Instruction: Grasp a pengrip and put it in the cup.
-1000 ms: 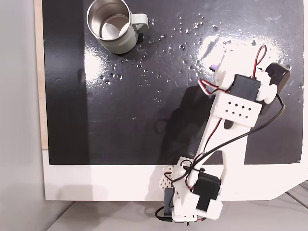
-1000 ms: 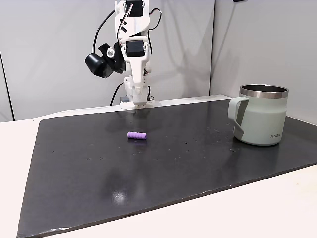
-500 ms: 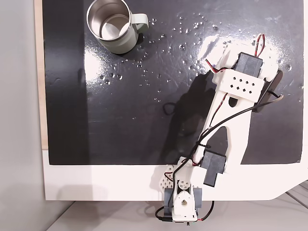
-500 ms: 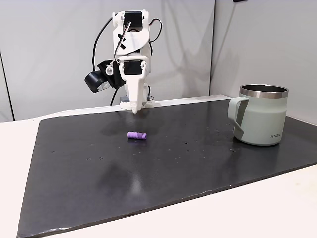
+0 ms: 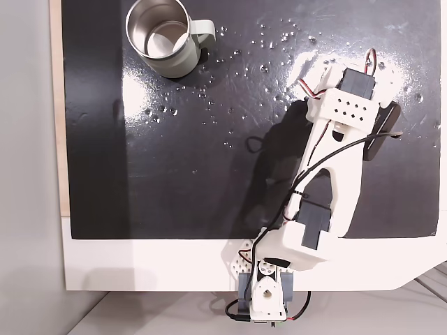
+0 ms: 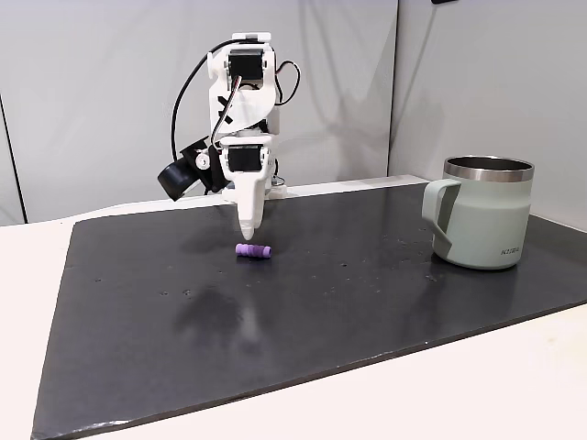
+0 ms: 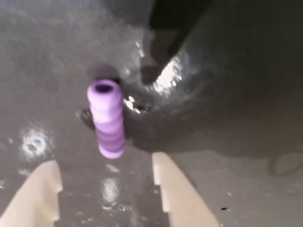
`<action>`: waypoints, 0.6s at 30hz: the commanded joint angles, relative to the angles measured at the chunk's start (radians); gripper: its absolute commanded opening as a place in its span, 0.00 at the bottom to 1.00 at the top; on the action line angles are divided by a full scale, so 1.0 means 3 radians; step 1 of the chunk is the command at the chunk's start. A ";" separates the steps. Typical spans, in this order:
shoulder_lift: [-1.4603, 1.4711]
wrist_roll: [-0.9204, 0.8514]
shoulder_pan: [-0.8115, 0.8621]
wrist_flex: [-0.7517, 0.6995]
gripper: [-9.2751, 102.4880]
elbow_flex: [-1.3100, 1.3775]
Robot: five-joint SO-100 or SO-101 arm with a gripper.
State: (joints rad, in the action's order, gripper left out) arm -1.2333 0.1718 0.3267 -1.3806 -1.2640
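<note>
The purple pengrip (image 7: pixel 106 118) is seen lying on the black mat (image 6: pixel 367 302) in the wrist view, with its hollow end turned toward the camera. It is placed just beyond the two pale fingertips (image 7: pixel 173 187) of the claw (image 7: pixel 106 182), and it is not touched by them. The claw is held open, with a gap wider than the pengrip between the two tips.

In a fixed view from the side, the claw (image 6: pixel 248 229) is pointed down, just above and slightly behind the pengrip (image 6: pixel 254 250). The mat is laid on a white table (image 6: pixel 514 385).

The sage-green cup (image 6: pixel 481 215) is set upright on the mat at the right of this view, well apart from the pengrip, with its handle turned to the left. In a fixed view from above, the cup (image 5: pixel 162 38) is found near the top left corner of the mat, and its steel inside is shown. Small water droplets (image 5: pixel 269 42) are scattered over the mat there, between the cup and the arm (image 5: pixel 335 167).
</note>
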 commanded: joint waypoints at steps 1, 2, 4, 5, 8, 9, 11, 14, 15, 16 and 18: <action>0.0020 0.0036 0.0041 0.0005 0.25 0.0205; 0.0051 0.0036 0.0046 0.0010 0.25 0.0220; 0.0112 0.0026 0.0061 0.0036 0.25 0.0235; 0.0138 0.0020 0.0061 0.0041 0.25 0.0251; 0.0235 0.0015 0.0077 0.0051 0.25 0.0307; 0.0266 0.0010 0.0082 0.0056 0.25 0.0322; 0.0312 0.0000 0.0082 0.0066 0.24 0.0343; 0.0363 -0.0010 0.0082 0.0092 0.21 0.0348; 0.0378 -0.0010 0.0082 0.0097 0.20 0.0348; 0.0394 -0.0010 0.0082 0.0102 0.18 0.0348; 0.0424 0.0000 0.0092 0.0112 0.15 0.0343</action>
State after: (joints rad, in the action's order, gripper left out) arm -1.0999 0.1764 0.3451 -1.3576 -1.2118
